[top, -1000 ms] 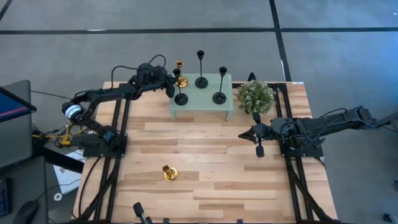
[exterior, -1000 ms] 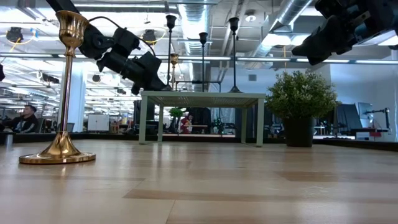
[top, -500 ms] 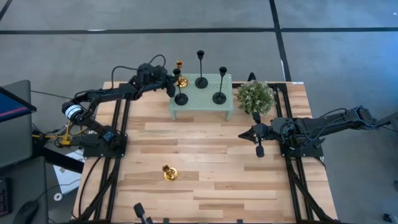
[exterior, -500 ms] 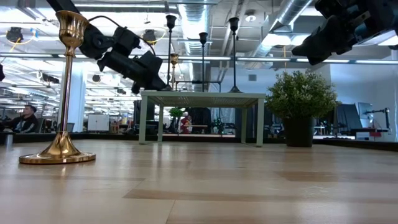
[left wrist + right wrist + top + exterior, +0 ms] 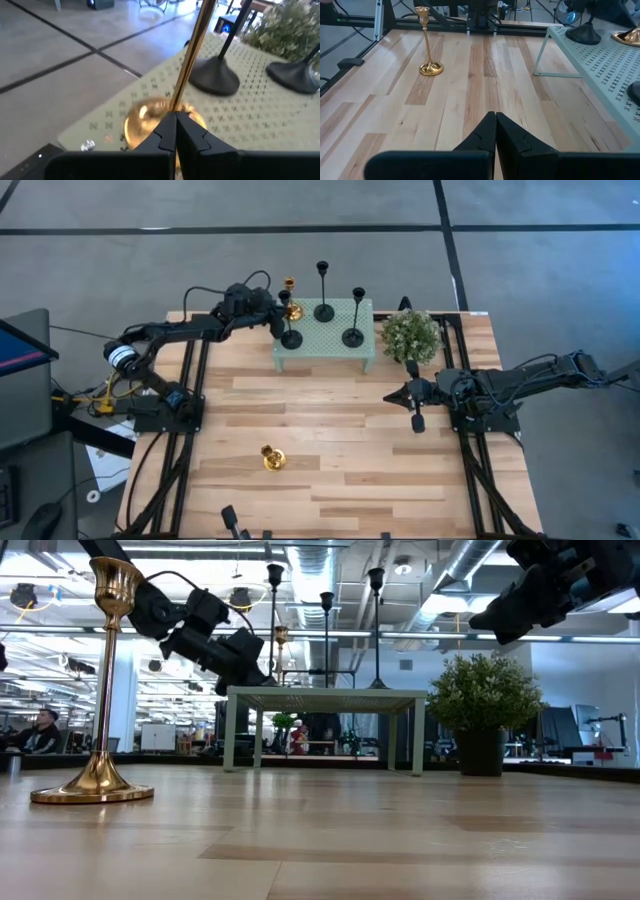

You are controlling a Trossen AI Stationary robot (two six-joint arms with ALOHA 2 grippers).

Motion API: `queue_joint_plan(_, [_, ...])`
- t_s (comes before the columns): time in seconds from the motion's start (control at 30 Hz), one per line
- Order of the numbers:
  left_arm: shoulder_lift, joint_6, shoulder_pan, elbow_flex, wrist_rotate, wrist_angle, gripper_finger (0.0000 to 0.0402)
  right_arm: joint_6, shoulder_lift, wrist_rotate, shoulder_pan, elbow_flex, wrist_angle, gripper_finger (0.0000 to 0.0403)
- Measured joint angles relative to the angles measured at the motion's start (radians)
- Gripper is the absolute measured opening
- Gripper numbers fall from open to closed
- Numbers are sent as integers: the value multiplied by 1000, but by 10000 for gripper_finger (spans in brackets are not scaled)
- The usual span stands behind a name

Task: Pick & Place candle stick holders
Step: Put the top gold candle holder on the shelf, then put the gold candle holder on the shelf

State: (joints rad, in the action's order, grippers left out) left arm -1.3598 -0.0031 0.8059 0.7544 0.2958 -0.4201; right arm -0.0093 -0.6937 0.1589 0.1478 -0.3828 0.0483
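A gold candlestick holder (image 5: pixel 290 305) stands with its base on the far left corner of the mint-green perforated stand (image 5: pixel 325 345). My left gripper (image 5: pixel 278 318) is shut on it from the left. Three black holders (image 5: pixel 291 337) (image 5: pixel 323 310) (image 5: pixel 353 335) stand on the stand on their round bases. A second gold holder (image 5: pixel 272 458) stands upright on the table near the front and also shows in the low view (image 5: pixel 97 690). My right gripper (image 5: pixel 417 420) is shut and empty, over the table's right half. My left gripper pinches the gold holder's thin stem (image 5: pixel 176 102) between its two fingers, low down, just above the round base (image 5: pixel 145 117). The fingers come slanting down from the table's left and lie across the stem. The holder stands upright, its base on the stand.
A green potted plant (image 5: pixel 410 335) stands just right of the stand. The nearest black holder (image 5: pixel 212 80) is close beside the held gold one. Bare wood lies between the stand and the table's near edge, apart from the second gold holder.
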Motion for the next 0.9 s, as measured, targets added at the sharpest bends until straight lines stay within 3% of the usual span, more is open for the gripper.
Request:
queue_joint_plan(0.57, [-50, -2, -10, 53, 56, -10, 1, 0, 0, 0, 0, 0, 1, 0])
queue_joint_plan(0.73, [-45, -2, 1, 53, 17, -2, 1, 0, 0, 0, 0, 0, 3, 0])
queue_joint_plan(0.9, [42, 45, 20, 53, -41, 134, 1, 1, 0, 0, 1, 0, 4, 0])
